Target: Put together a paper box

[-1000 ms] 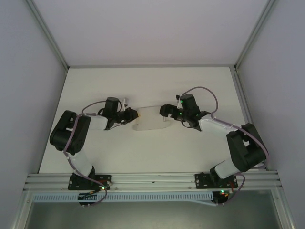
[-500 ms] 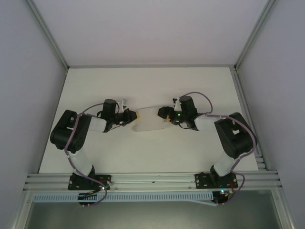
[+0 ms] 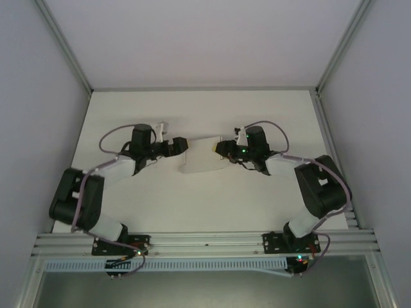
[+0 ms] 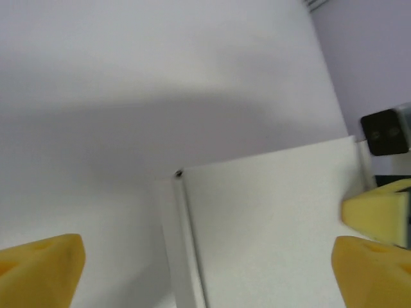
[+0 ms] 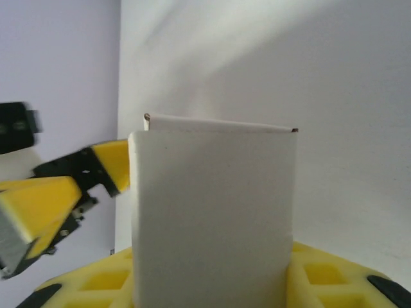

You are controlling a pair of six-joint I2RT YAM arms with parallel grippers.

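The left gripper (image 3: 182, 146) is wide open, its yellow fingers (image 4: 40, 264) far apart at the left edge of the paper box (image 3: 202, 159). A fold runs along that edge. The box lies in the middle of the white table (image 3: 192, 205), with lots of bare room all around. The right gripper (image 3: 220, 149) has its fingers (image 5: 334, 279) against both sides of the right edge. I cannot tell if they squeeze.
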